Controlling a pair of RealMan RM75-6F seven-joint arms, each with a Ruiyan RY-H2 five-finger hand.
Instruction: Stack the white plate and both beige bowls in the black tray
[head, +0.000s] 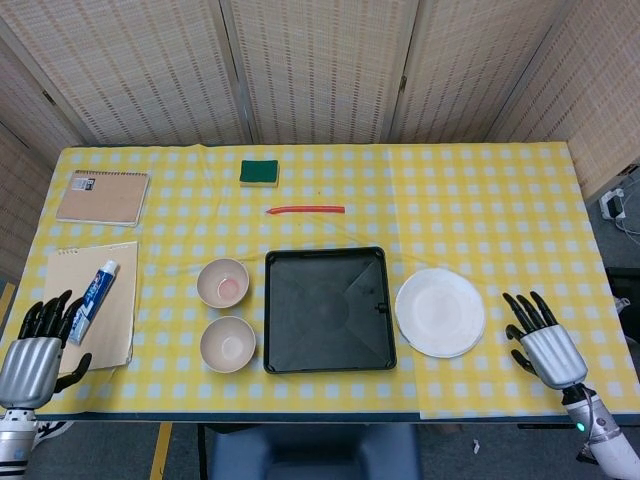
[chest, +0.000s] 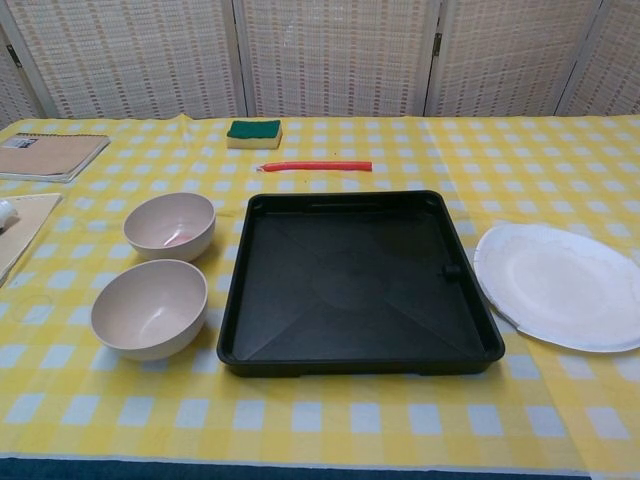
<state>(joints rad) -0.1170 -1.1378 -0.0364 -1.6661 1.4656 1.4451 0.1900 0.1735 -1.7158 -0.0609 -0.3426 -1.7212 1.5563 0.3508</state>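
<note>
Black tray (head: 325, 310) at table centre, empty; no item stacked yet. White plate (head: 440, 312) flat on the table just right of the tray, apart from its rim. Two beige bowls left of the tray, upright and side by side: far bowl (head: 223, 283), near bowl (head: 228, 344), neither touching the tray.

Right hand (head: 543, 341) low at the front right edge of the table, fingers spread, holding nothing, near the plate but not touching it. Left hand (head: 33, 350) at the front left corner, fingers spread, empty, beside the tan pad (head: 92, 305) carrying a toothpaste tube (head: 94, 288). Both hands outside the chest view.

Step in hand, as judged: approach for the first pick, most likely the plate, given its place as the base of the stack and the right hand close by.

Next move calls for:
- fingers brought to the right rim of the plate;
- a pinch under the thin edge, difficult on a flat cloth;
- a lift clear of the tray wall, then a level set-down in the tray centre.

Bowls to follow, nested on the plate.
</note>
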